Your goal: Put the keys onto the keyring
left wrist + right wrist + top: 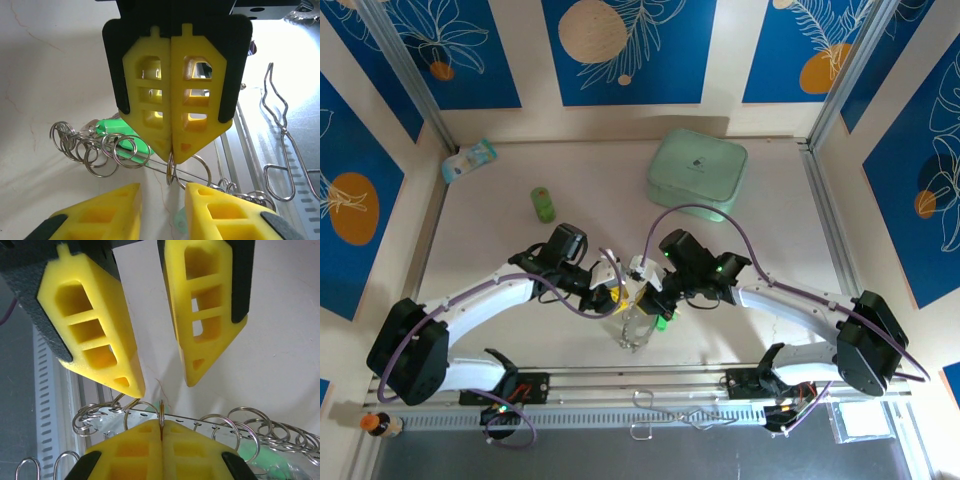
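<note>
Meeting over the middle of the table (470, 220), the left arm (480, 298) and right arm (800, 298) are reaching inward from either side, so both are working at one spot just ahead of their bases.

The right gripper (172, 151) is squeezing fully closed on the keyring (185, 417). Its yellow tips are pinching the thin wire right where one small ring is hanging. Whether the pads are biting the wire itself or that ring cannot be told. Judging from this, it is acting as the vise, steadying that part of the loop for the other arm.

The left gripper (164, 384) is facing it nose to nose with its jaws standing apart, gripping nothing. Its tips are hovering just beside the pinched point, probably lining up to take hold next to it.

The keyring is lying between and below the two grippers, trailing toward the near edge of the table. A run of small rings (92, 150) is bunching along its wire to one side of the grip.

A key (122, 131) with a bright green head is sitting close behind those rings, touching or nearly touching them. Whether it is already threaded on is hard to tell.
</note>
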`<act>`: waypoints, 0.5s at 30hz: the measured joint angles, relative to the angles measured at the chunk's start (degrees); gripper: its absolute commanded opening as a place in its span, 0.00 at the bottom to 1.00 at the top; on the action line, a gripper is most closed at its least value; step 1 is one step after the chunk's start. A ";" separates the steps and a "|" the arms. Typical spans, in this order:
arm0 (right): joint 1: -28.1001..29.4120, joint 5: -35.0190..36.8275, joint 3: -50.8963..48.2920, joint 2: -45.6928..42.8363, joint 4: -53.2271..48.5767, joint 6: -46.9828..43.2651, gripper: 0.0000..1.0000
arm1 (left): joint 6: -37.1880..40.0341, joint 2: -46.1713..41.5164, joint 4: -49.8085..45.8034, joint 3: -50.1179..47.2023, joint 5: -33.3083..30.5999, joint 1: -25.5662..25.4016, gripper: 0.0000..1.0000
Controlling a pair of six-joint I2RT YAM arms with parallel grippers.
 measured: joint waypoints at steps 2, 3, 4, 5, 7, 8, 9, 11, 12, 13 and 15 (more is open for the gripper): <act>0.04 0.02 0.20 0.00 -0.31 -0.22 0.00 | -0.02 0.00 0.15 0.00 0.09 0.00 0.29; 0.04 0.00 0.20 0.00 -0.31 -0.22 0.00 | -0.04 0.00 0.28 0.00 0.20 0.00 0.28; 0.04 0.00 0.24 0.00 -0.31 -0.22 0.00 | -0.04 0.00 0.37 0.00 0.28 0.00 0.28; 0.04 0.00 0.28 0.00 -0.31 -0.24 0.00 | -0.07 0.02 0.52 0.00 0.42 0.00 0.28; 0.04 0.00 0.28 -0.02 -0.28 -0.22 0.00 | -0.09 0.09 0.92 0.00 0.46 0.00 0.27; 0.04 -0.02 0.28 -0.02 -0.24 -0.20 0.00 | -0.24 0.11 1.44 -0.09 0.50 0.00 0.27; 0.04 -0.11 0.28 -0.02 -0.17 -0.17 0.00 | -0.61 0.11 2.25 -0.35 0.66 0.00 0.27; -0.02 -0.28 0.26 -0.04 0.00 -0.09 0.00 | -1.57 0.09 4.68 -1.40 1.33 0.00 0.27; -0.11 -0.48 0.09 -0.11 0.22 0.00 0.00 | -2.25 0.02 6.40 -2.19 1.53 0.00 0.27; -0.24 -0.68 -0.22 -0.26 0.74 0.07 0.00 | -2.89 -0.04 7.72 -3.02 1.60 0.00 0.27; -0.74 -1.29 -1.25 -0.96 2.36 0.07 0.00 | -4.46 -0.13 10.40 -5.09 1.70 0.00 0.27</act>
